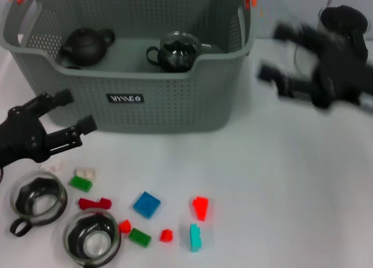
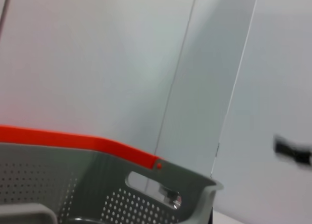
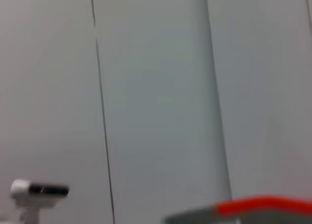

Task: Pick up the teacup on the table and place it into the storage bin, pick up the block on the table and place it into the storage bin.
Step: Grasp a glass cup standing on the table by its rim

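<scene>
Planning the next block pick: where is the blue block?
In the head view, the blue block lies on the table, front-centre, between the red block and orange-red block.

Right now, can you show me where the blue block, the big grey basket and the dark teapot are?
blue block (image 1: 146, 204): head view, middle of its top face.
storage bin (image 1: 175, 99): head view, bare front wall beside the label.
dark teapot (image 1: 86, 46): head view, its round body, inside the bin.

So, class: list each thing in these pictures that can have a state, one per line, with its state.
storage bin: upright, holding two teapots
dark teapot: upright in bin
glass teapot: upright in bin
teacups: two, upright on table
blue block: flat on table
left gripper: open, empty
right gripper: open, empty
</scene>
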Controlling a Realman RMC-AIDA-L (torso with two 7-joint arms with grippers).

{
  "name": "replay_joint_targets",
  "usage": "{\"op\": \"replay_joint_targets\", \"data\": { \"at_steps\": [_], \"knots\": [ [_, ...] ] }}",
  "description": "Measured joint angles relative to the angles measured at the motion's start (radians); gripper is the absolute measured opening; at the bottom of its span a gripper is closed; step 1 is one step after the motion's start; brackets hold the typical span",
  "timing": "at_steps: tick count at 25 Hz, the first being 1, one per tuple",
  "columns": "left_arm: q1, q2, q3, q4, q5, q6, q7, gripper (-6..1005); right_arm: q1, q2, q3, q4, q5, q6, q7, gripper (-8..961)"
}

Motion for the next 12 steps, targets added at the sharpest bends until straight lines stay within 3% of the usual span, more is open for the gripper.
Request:
{"op": "replay_joint_targets", "data": {
  "at_steps": [5,12],
  "knots": [
    [-0.02,0.008,0.008,0.001,0.001,-0.012,-0.047,934,-0.06,-0.008,0.081,0.189,-0.105,-0.057,-0.182,927],
    [-0.011,0.028,0.02,0.073,0.032,0.031,-0.124,935,-0.094,-0.015,0.149,0.217,-0.238,-0.031,-0.207,927]
  ]
}}
